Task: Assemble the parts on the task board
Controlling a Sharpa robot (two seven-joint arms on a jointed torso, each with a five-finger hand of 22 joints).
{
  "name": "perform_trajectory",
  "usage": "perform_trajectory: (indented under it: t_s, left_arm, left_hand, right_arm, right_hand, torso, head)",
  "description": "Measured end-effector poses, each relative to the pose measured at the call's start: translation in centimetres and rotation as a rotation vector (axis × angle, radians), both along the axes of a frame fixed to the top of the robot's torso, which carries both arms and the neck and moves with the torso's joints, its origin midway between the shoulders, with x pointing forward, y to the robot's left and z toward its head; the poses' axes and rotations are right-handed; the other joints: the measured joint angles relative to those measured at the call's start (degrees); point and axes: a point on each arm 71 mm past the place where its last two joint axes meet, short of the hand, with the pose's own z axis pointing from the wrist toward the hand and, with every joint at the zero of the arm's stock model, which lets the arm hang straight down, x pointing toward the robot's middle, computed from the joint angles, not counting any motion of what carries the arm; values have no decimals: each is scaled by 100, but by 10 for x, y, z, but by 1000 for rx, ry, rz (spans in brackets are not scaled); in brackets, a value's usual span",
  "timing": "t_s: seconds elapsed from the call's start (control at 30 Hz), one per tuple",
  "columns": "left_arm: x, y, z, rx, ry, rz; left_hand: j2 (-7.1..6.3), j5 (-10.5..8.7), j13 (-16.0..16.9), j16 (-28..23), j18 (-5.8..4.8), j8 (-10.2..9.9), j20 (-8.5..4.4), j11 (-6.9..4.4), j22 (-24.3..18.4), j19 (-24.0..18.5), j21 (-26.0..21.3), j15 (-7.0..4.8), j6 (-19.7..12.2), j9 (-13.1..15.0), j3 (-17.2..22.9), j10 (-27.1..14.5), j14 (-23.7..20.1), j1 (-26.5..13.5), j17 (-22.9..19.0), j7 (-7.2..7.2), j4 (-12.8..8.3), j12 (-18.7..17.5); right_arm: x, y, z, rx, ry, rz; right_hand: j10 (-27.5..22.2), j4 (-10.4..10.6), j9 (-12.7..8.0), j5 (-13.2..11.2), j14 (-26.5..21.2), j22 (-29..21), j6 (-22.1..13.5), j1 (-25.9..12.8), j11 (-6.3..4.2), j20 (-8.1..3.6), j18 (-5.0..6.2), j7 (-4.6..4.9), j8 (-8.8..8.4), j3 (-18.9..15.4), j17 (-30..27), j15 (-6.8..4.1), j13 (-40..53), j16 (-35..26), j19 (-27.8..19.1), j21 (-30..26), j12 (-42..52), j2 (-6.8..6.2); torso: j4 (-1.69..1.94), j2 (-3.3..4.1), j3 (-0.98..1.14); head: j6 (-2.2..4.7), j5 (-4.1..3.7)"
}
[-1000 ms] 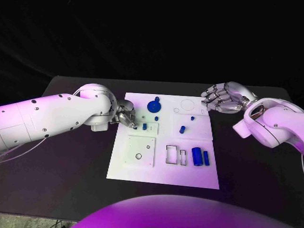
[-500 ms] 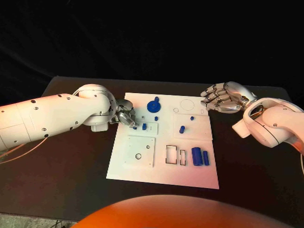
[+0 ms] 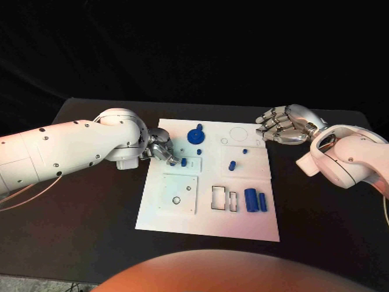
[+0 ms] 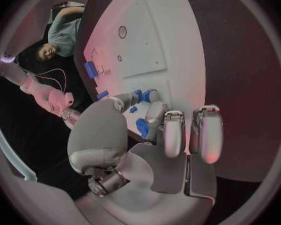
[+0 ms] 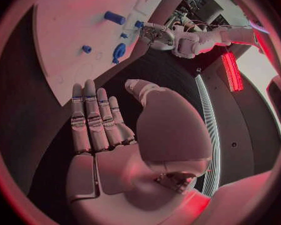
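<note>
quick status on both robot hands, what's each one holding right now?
Left robot hand: fingers nearly closed above a small blue part at the task board's left edge.
Right robot hand: open, holding nothing, fingers straight, beside the board's far right corner.

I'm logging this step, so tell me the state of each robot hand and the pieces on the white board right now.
Left robot hand: fingertips above a small blue part at the task board's left edge.
Right robot hand: empty, fingers apart, off the board's far right corner.
Blue disc: on board.
Two blue cylinders: lying side by side.
</note>
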Motion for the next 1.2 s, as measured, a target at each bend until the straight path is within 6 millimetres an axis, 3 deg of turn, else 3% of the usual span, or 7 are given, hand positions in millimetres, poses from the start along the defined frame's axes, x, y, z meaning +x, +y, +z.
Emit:
perform_trajectory:
  t_s: [0.23, 0.57, 0.77, 0.8, 0.9, 1.03, 1.2]
  left_arm:
    - [1, 1, -1, 0, 7, 10]
    - [1, 5, -1, 9, 11, 26]
    - [2, 7, -1, 12, 9, 35]
    - [2, 8, -1, 11, 9, 37]
    - [2, 9, -1, 9, 5, 41]
    - [2, 9, 1, -3, -6, 50]
    - [4, 10, 6, -33, -29, 68]
  left_hand:
    - [0, 20, 0, 0, 1, 0, 0, 0, 0, 0, 0, 0, 0, -9, -125, 0, 0, 0, 0, 0, 10, 0]
    - [249, 126, 1, 0, 0, 0, 0, 0, 0, 0, 0, 0, 0, -17, -227, 0, 0, 160, 5, 0, 4, 0]
    - [288, 183, 15, 0, 0, 0, 1, 0, 0, 0, 0, 1, 0, -21, -300, 1, 0, 198, 4, 0, 13, 0]
    - [288, 156, 16, 0, 0, 0, 1, 0, 0, 0, 0, 1, 0, -21, -367, 0, 0, 198, 4, 0, 11, 0]
    - [244, -161, 16, 0, 0, -23, 0, 0, 0, 0, 0, 0, 0, -29, -568, 1, 0, 95, 4, 0, 16, 0]
    - [214, -674, 15, 0, 0, -23, 1, 0, 0, 0, 0, 1, 0, -38, -900, 1, 0, -208, 4, 0, 26, 0]
    - [226, -752, 2, 0, 0, -24, 1, 0, 0, 0, -1, 1, 0, -38, -979, 0, 0, -286, 4, 0, 27, -1]
  right_arm:
    - [0, 0, 0, 0, 1, -1]
    - [0, -1, 0, 0, 1, -2]
    - [0, -1, 0, 0, 1, -2]
    - [0, -1, 0, 0, 1, -2]
    - [0, -1, 0, 0, 2, -3]
    - [0, -1, 0, 0, 2, -3]
    - [0, -1, 0, 0, 2, -3]
  right_hand:
    - [0, 0, -5, 0, 0, -7, 0, 0, 0, 0, 0, 0, 0, 0, -7, 0, -8, -22, 0, 0, 0, 0]
    - [-21, -16, -10, 0, -20, -27, 0, 0, 20, -1, 0, 0, -1, -16, -12, 20, -14, -22, -43, 0, 0, 0]
    - [-21, -15, -10, 0, -20, -27, 0, 0, 20, -1, 0, 0, -1, -16, -12, 20, -14, -22, -42, 0, 0, 0]
    - [-21, -15, -10, 0, -20, -27, 0, 0, 20, -1, 0, 0, -1, -16, -11, 20, -14, -22, -42, 0, 0, 0]
    - [-21, -15, -10, 0, -20, -37, 0, -16, 20, -1, 0, 0, 22, -16, -21, 20, -25, -22, -42, 0, 0, 16]
    - [-20, -15, -13, 0, -20, -37, 0, -24, 20, -1, 0, 0, 22, -16, -20, 20, -25, -39, -42, 0, 0, 24]
    - [-20, -15, -15, 0, -20, -37, 0, -23, 20, -1, 0, 0, 22, -16, -20, 20, -25, -45, -42, 0, 0, 23]
  torso:
    - [1, -1, -2]
    - [2, -1, -4]
    - [3, -1, -6]
    - [3, -1, -6]
    - [2, -1, -5]
    - [2, -1, -6]
    - [0, -3, -5]
  head:
    - [0, -5]
    - [0, 1]
    - [0, 2]
    - [0, 2]
    - [0, 2]
    - [0, 3]
    - [0, 3]
